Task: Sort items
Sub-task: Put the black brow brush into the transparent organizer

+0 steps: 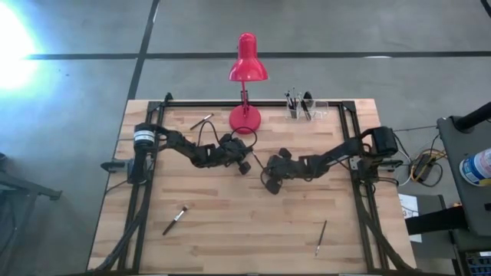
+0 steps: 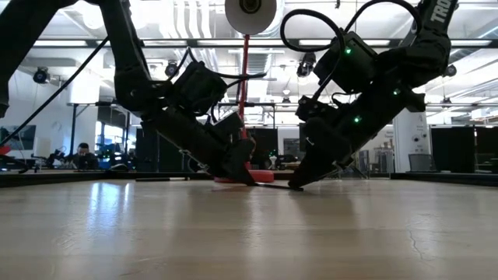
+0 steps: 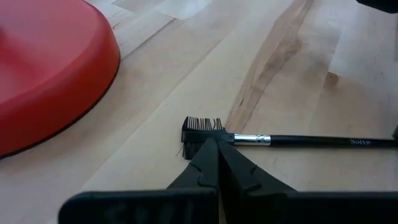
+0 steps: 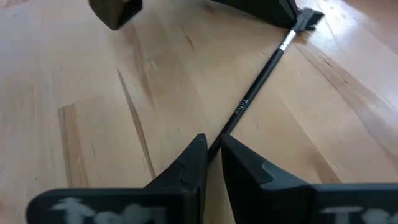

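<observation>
Nearest the front edge of the pale butcher-block wooden surface (image 1: 230, 238), two thin brushes lie loose and untouched: a dark-handled brush with a silvery ferrule (image 1: 175, 219) at about seven o'clock and a slim dark-handled brush (image 1: 321, 238) at about five o'clock, both seemingly waiting their turn to be sorted.

At the centre, both arms meet over one item, a long thin black-handled comb brush with a silvery ferrule (image 4: 261, 74), lying flat. The right tool (image 4: 211, 152) has its fingers drawn nearly together around the handle end, apparently gripping it for a lift. The left tool (image 3: 216, 155) has its fingers pressed together, their tips resting on the comb head (image 3: 202, 127); this looks like pinning the brush down so it does not skid or roll while the other side takes hold.

Farther back, at twelve o'clock, stands a red desk lamp with a round base (image 1: 245, 116), just beside the pinned head. At about eleven o'clock another thin brush (image 1: 202, 121) lies loose. At one o'clock a clear holder (image 1: 304, 109) carries several upright brushes, likely the sorting destination.
</observation>
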{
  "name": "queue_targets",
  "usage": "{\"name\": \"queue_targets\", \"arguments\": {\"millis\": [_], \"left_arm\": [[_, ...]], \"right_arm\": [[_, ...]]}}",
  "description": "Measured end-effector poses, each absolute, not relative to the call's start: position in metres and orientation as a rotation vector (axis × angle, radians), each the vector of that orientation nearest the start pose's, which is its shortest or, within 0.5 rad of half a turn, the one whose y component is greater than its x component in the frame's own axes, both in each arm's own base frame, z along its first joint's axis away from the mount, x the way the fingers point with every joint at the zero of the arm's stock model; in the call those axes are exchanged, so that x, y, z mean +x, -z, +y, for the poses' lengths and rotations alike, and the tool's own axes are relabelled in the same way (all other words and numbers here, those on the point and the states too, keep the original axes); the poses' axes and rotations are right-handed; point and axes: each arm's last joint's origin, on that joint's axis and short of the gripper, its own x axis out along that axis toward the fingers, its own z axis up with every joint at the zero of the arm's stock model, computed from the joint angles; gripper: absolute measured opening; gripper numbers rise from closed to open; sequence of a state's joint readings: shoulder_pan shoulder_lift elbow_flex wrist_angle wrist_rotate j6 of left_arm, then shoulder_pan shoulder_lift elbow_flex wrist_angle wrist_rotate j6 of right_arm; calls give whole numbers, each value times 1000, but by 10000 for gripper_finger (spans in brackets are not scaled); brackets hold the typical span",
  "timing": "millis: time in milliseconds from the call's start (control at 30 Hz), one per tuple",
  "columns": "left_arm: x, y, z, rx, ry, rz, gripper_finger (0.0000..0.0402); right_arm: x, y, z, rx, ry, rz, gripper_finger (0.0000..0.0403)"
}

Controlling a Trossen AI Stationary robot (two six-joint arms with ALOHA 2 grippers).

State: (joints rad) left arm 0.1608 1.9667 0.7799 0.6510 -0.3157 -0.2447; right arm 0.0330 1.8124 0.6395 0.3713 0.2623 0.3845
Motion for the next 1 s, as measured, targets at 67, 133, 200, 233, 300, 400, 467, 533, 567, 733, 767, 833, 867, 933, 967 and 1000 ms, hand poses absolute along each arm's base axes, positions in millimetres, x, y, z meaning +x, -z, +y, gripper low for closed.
{"name": "queue_targets", "arguments": {"millis": [67,133,200,233,300,400,467,533,567,733,767,833,867,933,967,1000], "left_arm": [[345,-94,65,-193,-527,479,0],[345,-94,65,-193,-527,479,0],[345,-94,65,-193,-524,479,0],[345,-94,65,-193,-524,479,0],[345,-94,65,-192,-528,479,0],[345,-94,65,-192,-530,479,0],[345,-94,65,-192,-531,479,0],[345,-94,65,-191,-530,479,0],[345,-94,65,-191,-531,479,0],[345,-94,65,-187,-524,481,0],[345,-94,65,-183,-521,483,0],[345,-94,65,-178,-513,486,0],[345,-94,65,-178,-512,486,0],[345,-95,64,-176,-506,486,1],[344,-96,63,-170,-499,487,3],[343,-97,61,-161,-492,491,6]], "right_arm": [[298,-89,2,243,369,758,47],[297,-91,2,241,370,765,53],[296,-95,2,238,370,782,60],[297,-97,2,236,370,793,63],[297,-100,2,229,370,827,69],[299,-103,3,221,373,861,75],[299,-103,4,219,375,872,75],[298,-101,4,216,378,877,69],[298,-101,4,214,378,879,64],[298,-99,4,189,375,889,27],[298,-99,4,185,374,891,19],[298,-99,4,172,369,897,13],[298,-99,4,169,369,897,12],[297,-99,4,163,366,899,10],[297,-99,4,159,364,900,10],[297,-99,4,153,361,901,9]]}}
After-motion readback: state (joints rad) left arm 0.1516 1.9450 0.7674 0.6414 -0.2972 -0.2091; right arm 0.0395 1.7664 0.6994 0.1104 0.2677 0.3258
